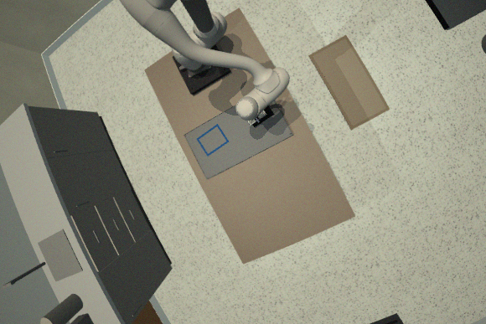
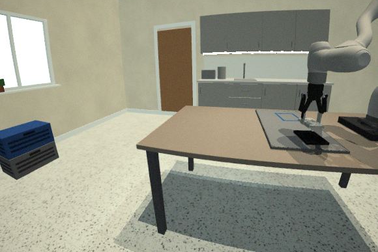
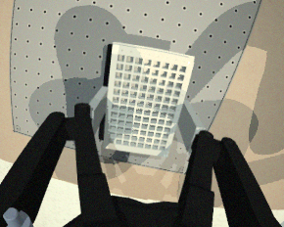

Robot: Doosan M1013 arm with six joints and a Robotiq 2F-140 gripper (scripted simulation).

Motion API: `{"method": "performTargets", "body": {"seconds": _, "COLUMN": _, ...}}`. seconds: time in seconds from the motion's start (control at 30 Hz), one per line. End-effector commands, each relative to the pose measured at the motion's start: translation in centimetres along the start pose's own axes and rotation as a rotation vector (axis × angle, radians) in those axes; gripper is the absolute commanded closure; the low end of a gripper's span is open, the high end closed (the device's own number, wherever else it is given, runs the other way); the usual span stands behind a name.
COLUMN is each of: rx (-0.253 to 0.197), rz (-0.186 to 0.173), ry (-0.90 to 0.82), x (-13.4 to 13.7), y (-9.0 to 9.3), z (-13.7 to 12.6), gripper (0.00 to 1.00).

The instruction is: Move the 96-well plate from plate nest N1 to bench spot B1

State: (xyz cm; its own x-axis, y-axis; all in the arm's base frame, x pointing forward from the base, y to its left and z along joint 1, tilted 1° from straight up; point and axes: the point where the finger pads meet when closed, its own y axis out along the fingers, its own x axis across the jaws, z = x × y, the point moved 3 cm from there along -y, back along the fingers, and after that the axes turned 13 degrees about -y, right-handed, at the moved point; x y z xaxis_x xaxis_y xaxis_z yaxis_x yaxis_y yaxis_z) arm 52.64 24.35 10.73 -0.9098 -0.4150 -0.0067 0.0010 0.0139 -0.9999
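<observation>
The white 96-well plate [image 3: 146, 99] sits flat between my black fingers in the wrist view, held across its long sides. My gripper [image 2: 312, 120] is shut on the plate [image 2: 313, 123] and holds it in the air above the grey deck [image 2: 294, 130]. The black plate nest N1 [image 2: 311, 137] lies on the deck, empty, just in front of and below the plate. In the overhead view the arm's wrist hides most of the plate [image 1: 254, 120]. The blue taped outline B1 [image 1: 212, 139] is on the deck's other half, with nothing in it; it also shows in the side view [image 2: 287, 116].
The deck lies on a brown table [image 1: 247, 141]. The arm's black base [image 1: 201, 75] stands on the table behind the deck. A brown open box [image 1: 348, 81] is on the floor beside the table. Cabinets [image 2: 264, 93] line the far wall.
</observation>
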Motion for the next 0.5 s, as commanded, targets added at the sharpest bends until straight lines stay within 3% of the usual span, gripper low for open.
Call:
{"method": "performTargets", "body": {"seconds": 0.0, "rx": 0.000, "rz": 0.000, "ry": 0.000, "x": 0.2, "y": 0.0, "z": 0.7, "gripper": 1.00}}
{"method": "performTargets", "body": {"seconds": 0.47, "rx": 0.000, "rz": 0.000, "ry": 0.000, "x": 1.6, "y": 0.1, "z": 4.8, "gripper": 1.00}}
